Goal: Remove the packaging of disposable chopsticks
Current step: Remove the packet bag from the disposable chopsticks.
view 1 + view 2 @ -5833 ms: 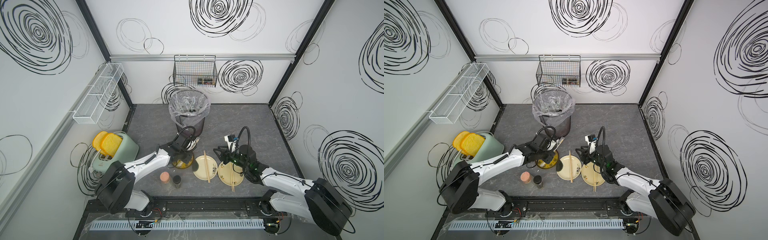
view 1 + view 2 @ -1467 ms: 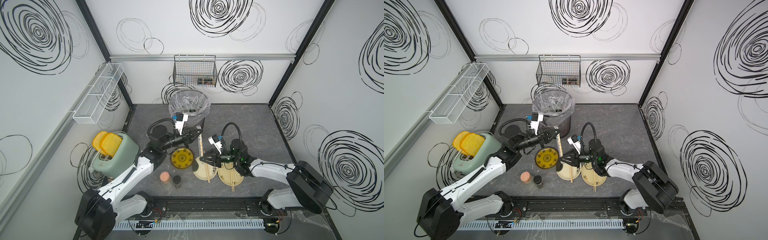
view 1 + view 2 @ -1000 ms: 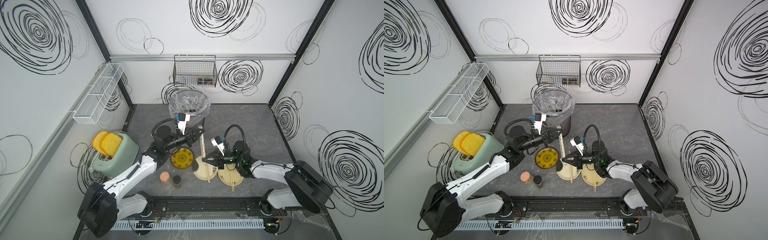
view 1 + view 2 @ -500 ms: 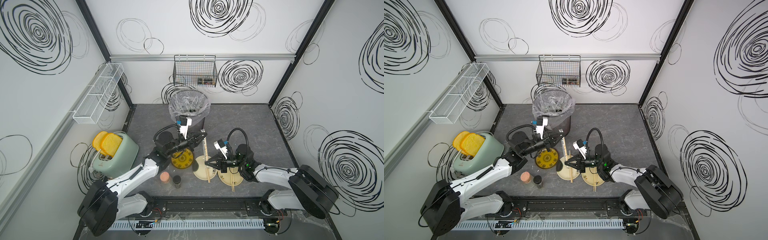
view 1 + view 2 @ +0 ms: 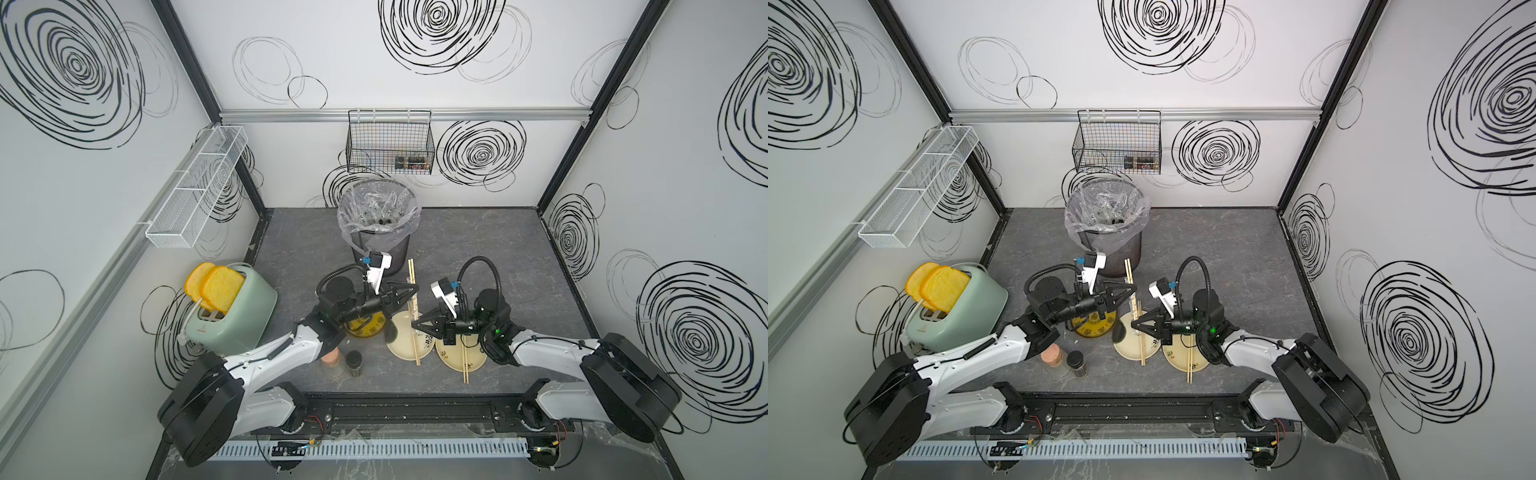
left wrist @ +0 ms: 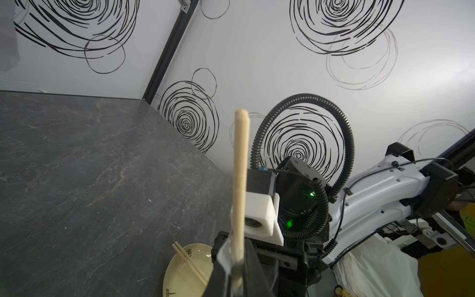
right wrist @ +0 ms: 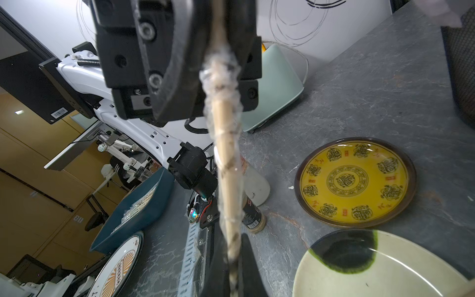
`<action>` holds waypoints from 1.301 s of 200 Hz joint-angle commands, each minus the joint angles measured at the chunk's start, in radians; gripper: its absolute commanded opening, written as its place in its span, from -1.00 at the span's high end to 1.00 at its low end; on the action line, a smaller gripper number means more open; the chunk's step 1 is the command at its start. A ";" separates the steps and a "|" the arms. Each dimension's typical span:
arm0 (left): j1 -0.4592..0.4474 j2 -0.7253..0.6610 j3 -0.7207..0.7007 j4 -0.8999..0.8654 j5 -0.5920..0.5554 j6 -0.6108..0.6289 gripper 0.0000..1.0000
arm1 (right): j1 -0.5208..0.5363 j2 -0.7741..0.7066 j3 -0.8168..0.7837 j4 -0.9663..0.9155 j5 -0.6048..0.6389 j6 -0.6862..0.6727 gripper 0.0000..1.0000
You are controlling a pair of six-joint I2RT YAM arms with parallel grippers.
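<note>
Step in hand: stripping the sleeve (image 7: pixel 226 144) from what I judge to be the last wrapped chopstick pair (image 5: pixel 411 270). My left tool (image 5: pixel 409 291) is clenched on that pair partway along its length. It holds the pair tilted in the air above the desk (image 5: pixel 478 249), bare far end toward the bin (image 5: pixel 399 255). My right tool (image 5: pixel 414 325) is clenched on the near end of the sleeve; I cannot tell whether the wooden tips are pinched inside that grip too. Right wrist view: clear film with dark marks covers the wood between the two tools and is bunched into a white ruffle right against the left jaws. Left wrist view: beyond the left jaws the wood is bare, with only a flap of film at the jaws. Two other pairs (image 5: pixel 416 353) lie unwrapped, one across each of the cream plates (image 5: pixel 401 347); the yellow plate (image 7: pixel 354 180) carries nothing. Judgement: about half the sleeve is off. The next move calls for drawing the tools apart along the stick's axis, left on wood, right on film only. If the ruffle is trapped under the left jaws the film may jam or tear, so regrip on bare wood first. After that, sleeve to the bin, pair to the yellow plate.
</note>
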 commanded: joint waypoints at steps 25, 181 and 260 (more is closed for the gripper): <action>-0.012 -0.048 0.065 -0.099 0.080 0.044 0.49 | -0.019 -0.017 0.019 0.063 0.093 0.021 1.00; 0.077 0.048 0.169 -0.156 0.127 0.076 0.11 | 0.008 -0.024 0.022 0.020 0.139 -0.027 1.00; 0.013 0.055 0.031 -0.050 0.101 0.018 0.73 | 0.009 -0.043 0.013 0.025 0.155 -0.024 1.00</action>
